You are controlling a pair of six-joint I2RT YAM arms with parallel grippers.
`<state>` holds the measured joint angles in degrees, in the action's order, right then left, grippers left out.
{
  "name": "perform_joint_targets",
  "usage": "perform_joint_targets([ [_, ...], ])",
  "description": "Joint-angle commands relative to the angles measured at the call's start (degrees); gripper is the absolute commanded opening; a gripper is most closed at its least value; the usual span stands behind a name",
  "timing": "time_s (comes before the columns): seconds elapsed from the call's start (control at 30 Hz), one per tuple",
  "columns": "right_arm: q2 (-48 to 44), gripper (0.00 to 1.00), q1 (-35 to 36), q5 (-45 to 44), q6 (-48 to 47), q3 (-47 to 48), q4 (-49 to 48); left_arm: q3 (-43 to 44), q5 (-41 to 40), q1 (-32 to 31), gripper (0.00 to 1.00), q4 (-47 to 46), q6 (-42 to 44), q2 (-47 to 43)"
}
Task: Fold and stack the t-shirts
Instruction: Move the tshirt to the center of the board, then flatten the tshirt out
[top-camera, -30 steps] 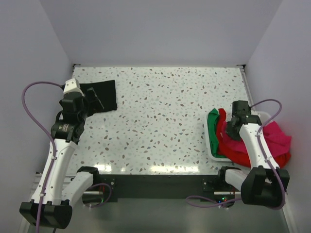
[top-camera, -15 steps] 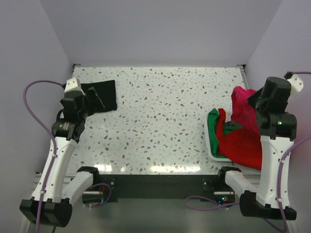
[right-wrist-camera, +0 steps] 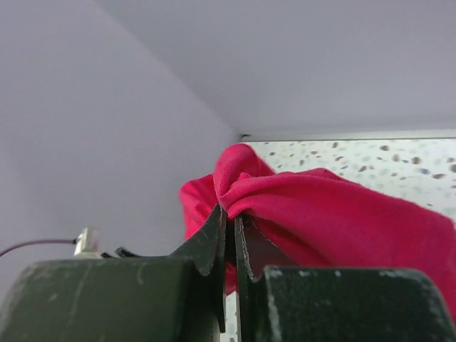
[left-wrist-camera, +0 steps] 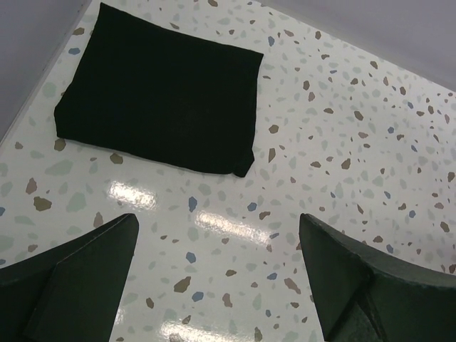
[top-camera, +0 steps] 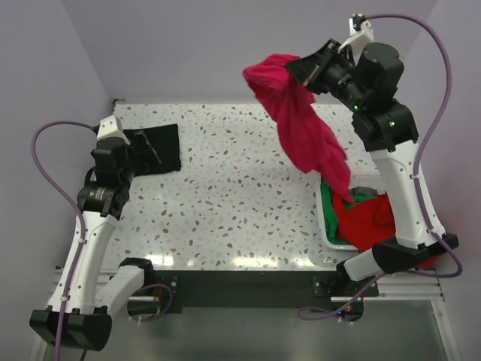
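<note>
Right pincer: my right gripper [top-camera: 294,72] [right-wrist-camera: 229,214] is up high, above and behind the white lattice basket [top-camera: 330,238]. Its jaws are pinched tight on a bunched fold of the magenta-pink t-shirt [top-camera: 304,135] [right-wrist-camera: 320,214].
Magenta-pink t-shirt: it hangs from my grip in one long drape, its tail down over the basket's left side.
Basket load: a red t-shirt [top-camera: 368,222] is heaped inside, with a green t-shirt [top-camera: 328,199] along the basket's left wall.
Left pincer: my left gripper [top-camera: 146,154] [left-wrist-camera: 217,221] is spread wide and holds nothing, over the speckled table [top-camera: 240,180] well to the left of the basket.
Black t-shirt [top-camera: 161,143] [left-wrist-camera: 157,107]: folded into a flat rectangle, it lies on the table far left of the basket and farther back, just beyond my open left fingers [left-wrist-camera: 78,263].
</note>
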<state>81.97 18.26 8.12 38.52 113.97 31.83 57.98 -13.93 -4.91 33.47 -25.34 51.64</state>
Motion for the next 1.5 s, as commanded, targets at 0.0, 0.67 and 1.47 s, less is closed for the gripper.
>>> perform_joint_targets([
  [0.0, 2.5, 0.00, 5.4, 5.2, 1.0, 9.8, -6.5, 3.3, -1.0, 0.1, 1.00, -2.7, -0.1, 0.7],
  [0.67, 7.1, 0.72, -6.4, -4.9, -5.8, -29.8, 6.3, -5.2, 3.9, -0.3, 0.92, -6.2, -3.9, 1.6],
  [1.47, 23.1, 0.72, 6.3, 3.7, -22.8, -33.9, 5.8, -3.8, 16.7, -9.3, 0.88, -19.5, -10.2, 39.9],
])
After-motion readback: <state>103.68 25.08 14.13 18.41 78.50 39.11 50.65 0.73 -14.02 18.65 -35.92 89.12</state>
